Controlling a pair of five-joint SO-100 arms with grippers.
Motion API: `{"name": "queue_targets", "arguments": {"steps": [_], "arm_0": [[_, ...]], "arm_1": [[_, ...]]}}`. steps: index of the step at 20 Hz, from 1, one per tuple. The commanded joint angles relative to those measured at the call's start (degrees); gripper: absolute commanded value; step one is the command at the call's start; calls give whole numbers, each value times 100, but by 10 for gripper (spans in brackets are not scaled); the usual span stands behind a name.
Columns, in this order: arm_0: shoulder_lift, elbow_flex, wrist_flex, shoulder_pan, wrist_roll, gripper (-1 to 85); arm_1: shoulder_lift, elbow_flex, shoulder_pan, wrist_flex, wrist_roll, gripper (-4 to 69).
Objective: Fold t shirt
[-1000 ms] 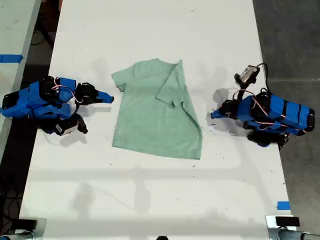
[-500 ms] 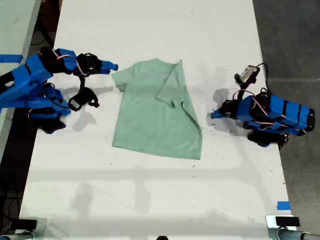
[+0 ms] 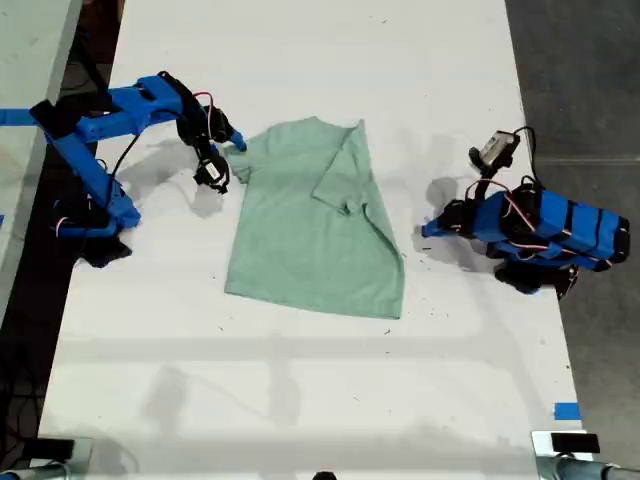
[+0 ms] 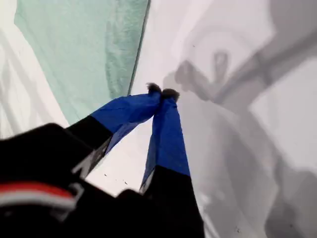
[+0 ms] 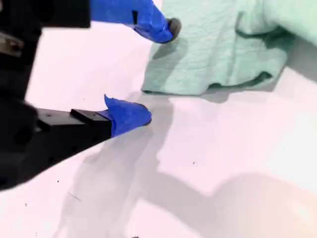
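The pale mint t shirt point(image 3: 310, 225) lies flat mid-table, with the sleeve on the exterior view's right folded inward over its body. My second gripper point(image 3: 236, 143) is on the raised arm at the exterior view's left. It hovers at the edge of the shirt's other sleeve. In its wrist view its jaws point(image 4: 162, 91) are open with nothing between them, at the edge of the cloth point(image 4: 84, 54). My first gripper point(image 3: 428, 230) rests low at the exterior view's right. It is shut point(image 5: 157, 72), a short way off the shirt's edge point(image 5: 223, 44).
The white table point(image 3: 300, 400) runs the length of the exterior view. Dark floor point(image 3: 580, 80) borders it on that view's right. A second pale surface with blue tape point(image 3: 15, 117) lies on its left. A blue tape mark point(image 3: 566, 411) sits near the table's front right corner.
The second arm has risen from its folded rest at the exterior view's left and reached toward the shirt's sleeve. The first arm and the shirt have stayed put.
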Motion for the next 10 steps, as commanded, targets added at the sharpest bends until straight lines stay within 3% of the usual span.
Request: {"name": "queue_targets", "arguments": {"steps": [1,2,3,4,6,8,10], "arm_0": [[-308,-598,0,-114,229,222],[-527,-844,53,-26,281,199],[-870,-1169,211,35,308,47],[-1600,-1793,721,-18,211,-1],[-2848,-3349,2092,-9,70,-2],[-2162,-4017,2487,589,-343,-2],[-2057,-6100,3287,1503,-791,-2]], "arm_1": [[79,158,9,26,62,1],[79,167,9,26,62,1],[79,167,18,26,62,1],[79,167,18,26,62,1],[79,167,9,26,70,1],[79,167,9,26,70,1],[79,167,18,18,62,1]]}}
